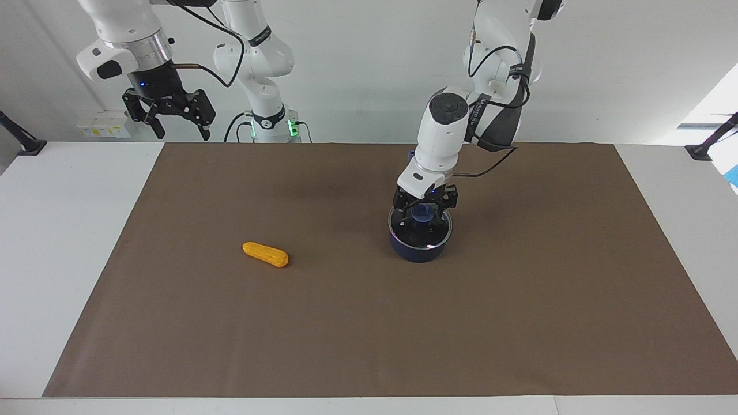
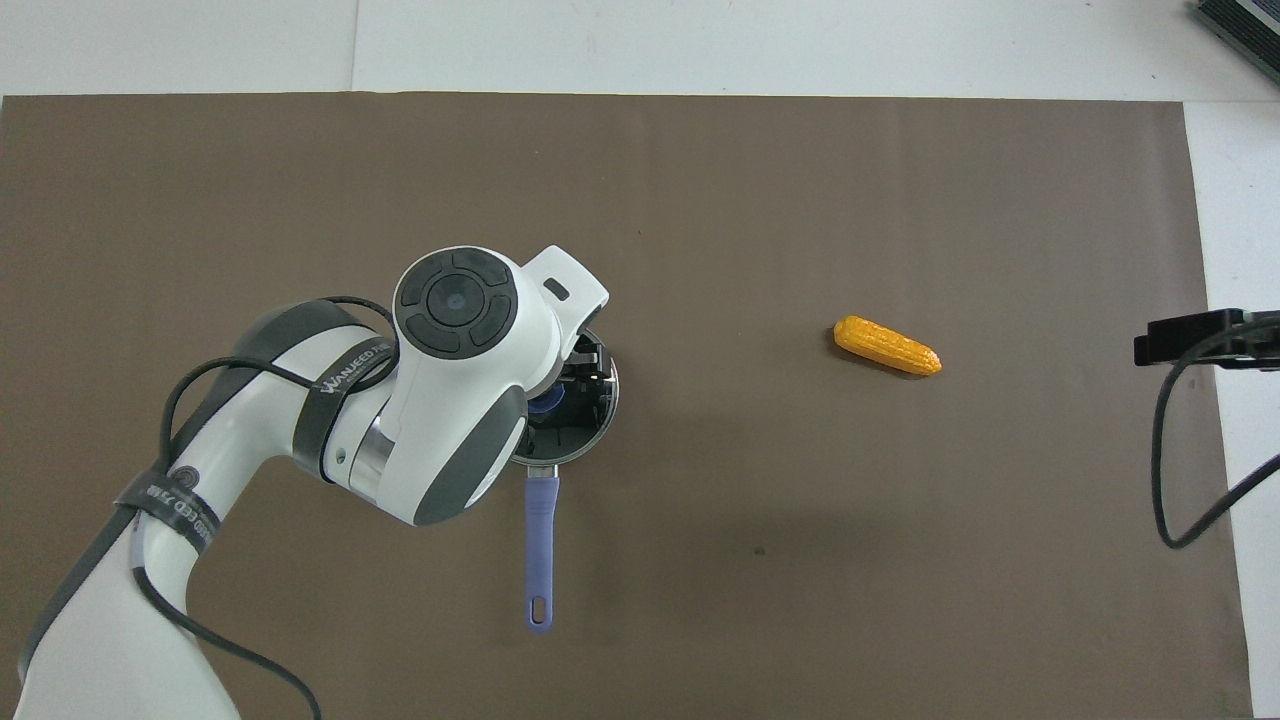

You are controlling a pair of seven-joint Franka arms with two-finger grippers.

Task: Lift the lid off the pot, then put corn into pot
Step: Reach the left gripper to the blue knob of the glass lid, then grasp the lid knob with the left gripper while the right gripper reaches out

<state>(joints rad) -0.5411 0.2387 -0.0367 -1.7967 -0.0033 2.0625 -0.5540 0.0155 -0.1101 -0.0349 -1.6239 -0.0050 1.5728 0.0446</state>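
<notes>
The dark blue pot [image 1: 420, 249] stands mid-table toward the left arm's end, with the glass lid [image 1: 433, 235] lying on it. Its long handle [image 2: 540, 545] points toward the robots. My left gripper [image 1: 424, 211] is down on the lid, its fingers open on either side of the blue knob [image 1: 423, 213]. In the overhead view the left hand covers most of the lid [image 2: 598, 405]. The orange-yellow corn [image 1: 265, 254] lies on the mat toward the right arm's end, also seen in the overhead view [image 2: 887, 345]. My right gripper [image 1: 168, 120] waits open and empty, raised over the mat's right edge.
A brown mat [image 1: 369, 334] covers most of the white table [image 1: 52, 242]. A black cable [image 2: 1180, 440] hangs from the right arm at the mat's edge. Black clamps [image 1: 26, 144] sit at the table's corners.
</notes>
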